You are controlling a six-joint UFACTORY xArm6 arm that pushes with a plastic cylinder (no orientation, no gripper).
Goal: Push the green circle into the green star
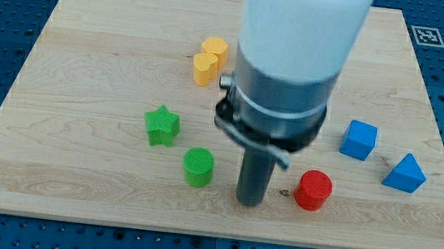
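The green circle [198, 166] stands on the wooden board [84, 84] below centre. The green star [161, 125] lies just up and to the left of it, a small gap apart. My tip [249, 201] rests on the board to the right of the green circle, about a block's width away, and left of the red circle [312, 190]. The arm's white and grey body hides the board behind it.
A yellow hexagon [214, 50] and a yellow heart [204, 69] sit together near the view's top centre. A blue cube [359, 139] and a blue triangle [405, 173] lie at the right. The board's bottom edge runs just below my tip.
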